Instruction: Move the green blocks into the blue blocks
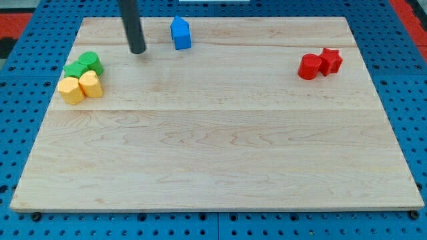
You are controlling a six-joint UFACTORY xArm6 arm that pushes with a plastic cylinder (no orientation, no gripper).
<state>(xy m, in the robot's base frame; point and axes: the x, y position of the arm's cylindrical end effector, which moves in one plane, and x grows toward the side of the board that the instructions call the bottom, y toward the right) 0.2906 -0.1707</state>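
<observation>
Two green blocks sit together at the view's left: a green cylinder point(90, 63) and a flatter green block point(73, 70) touching it on its left. Two blue blocks point(180, 33), a cube and a triangular one touching behind it, stand near the view's top, left of centre. My tip point(137, 50) rests on the board between them, a short way left of the blue blocks and to the upper right of the green cylinder, touching neither.
Two yellow blocks point(80, 87) lie just below the green ones, touching them. A red cylinder point(309, 67) and a red star point(331, 60) sit together at the view's right. The wooden board point(213, 167) lies on a blue pegboard.
</observation>
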